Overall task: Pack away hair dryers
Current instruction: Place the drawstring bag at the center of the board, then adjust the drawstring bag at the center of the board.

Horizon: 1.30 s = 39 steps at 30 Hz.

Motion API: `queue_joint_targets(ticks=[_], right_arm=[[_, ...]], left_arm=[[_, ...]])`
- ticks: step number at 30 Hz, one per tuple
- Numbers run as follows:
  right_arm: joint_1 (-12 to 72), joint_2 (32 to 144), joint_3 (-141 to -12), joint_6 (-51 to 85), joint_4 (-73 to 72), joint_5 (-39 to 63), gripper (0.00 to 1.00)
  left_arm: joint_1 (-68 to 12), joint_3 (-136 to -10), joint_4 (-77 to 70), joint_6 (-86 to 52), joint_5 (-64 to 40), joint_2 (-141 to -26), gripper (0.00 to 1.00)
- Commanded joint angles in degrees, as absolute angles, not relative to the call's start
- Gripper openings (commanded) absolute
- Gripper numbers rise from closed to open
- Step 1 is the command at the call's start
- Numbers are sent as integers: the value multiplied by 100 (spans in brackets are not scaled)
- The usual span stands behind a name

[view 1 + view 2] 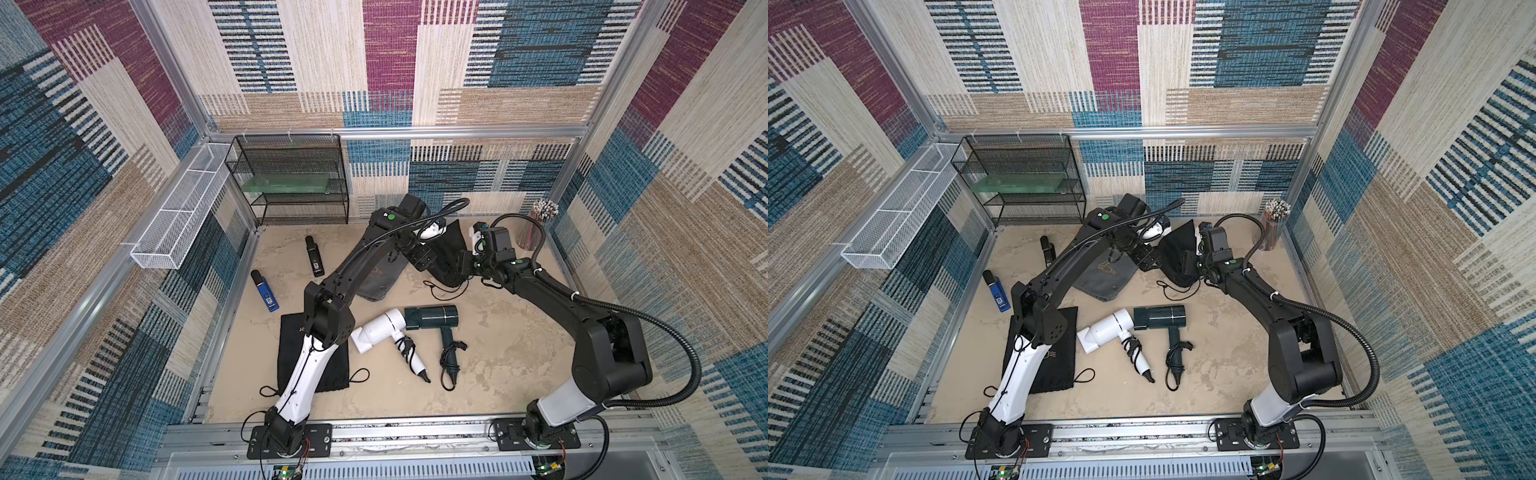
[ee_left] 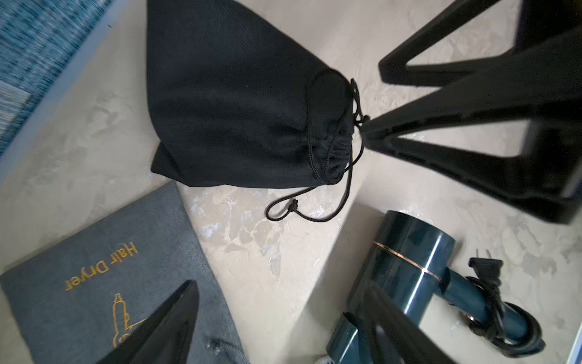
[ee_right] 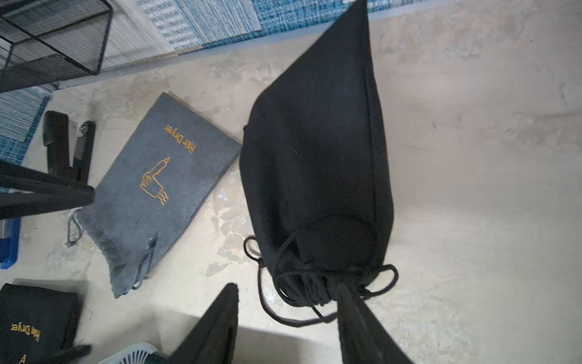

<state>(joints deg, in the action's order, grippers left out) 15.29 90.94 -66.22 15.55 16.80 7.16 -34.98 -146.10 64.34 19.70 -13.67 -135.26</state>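
Observation:
A white hair dryer (image 1: 378, 330) and a dark teal hair dryer (image 1: 432, 316) (image 2: 409, 277) lie side by side mid-table, cords bundled at their handles. Behind them a bulging black drawstring pouch (image 1: 446, 257) (image 2: 239, 104) (image 3: 318, 157) lies with its mouth gathered; its contents are hidden. My left gripper (image 1: 424, 259) (image 2: 277, 315) hovers open just left of the pouch, nothing between its fingers. To the pouch's right, my right gripper (image 1: 463, 266) (image 3: 286, 302) is open at the gathered mouth, one fingertip (image 3: 346, 293) against the cords.
A flat grey pouch (image 1: 380, 278) (image 3: 157, 189) lies under the left arm, and a flat black pouch (image 1: 299, 357) sits front left. Black (image 1: 314, 256) and blue (image 1: 264, 291) stick gadgets lie at left. A black wire rack (image 1: 291, 183) and a pencil cup (image 1: 536, 226) stand at the back.

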Motion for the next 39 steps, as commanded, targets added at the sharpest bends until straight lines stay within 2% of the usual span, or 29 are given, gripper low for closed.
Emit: queue_joint_targets(ticks=[1, 4, 9, 12, 17, 21, 31, 35, 39], right_arm=[[1600, 9265, -6731, 1568, 1374, 1044, 54], [1760, 9768, -7126, 1443, 1257, 1327, 50], [1863, 10772, -7991, 1336, 1203, 1548, 47], [1861, 11314, -8473, 1410, 1487, 1145, 45], [1780, 11543, -8444, 1430, 1659, 667, 46], [1693, 11382, -8072, 1398, 1696, 257, 46], [1123, 10822, -7482, 1313, 1866, -118, 47], [1122, 10519, -7389, 1214, 1926, -213, 48], [1411, 9720, -7170, 1318, 1887, 17, 53]], left_arm=[[-3364, -14599, 6685, 2083, -1220, -13229, 83], [-3091, -14285, 6886, 1900, -1232, -12787, 82], [-2769, -13089, 6892, 1849, -1343, -11865, 79], [-2764, -12257, 6889, 2037, -1260, -11347, 79], [-2697, -11102, 6694, 2224, -1047, -10738, 79], [-2611, -10389, 6399, 2319, -982, -10386, 79], [-2556, -10051, 6313, 2296, -1160, -10225, 78], [-2546, -9957, 6246, 2293, -1162, -10179, 78], [-2511, -10105, 6207, 2415, -1081, -10096, 81]])
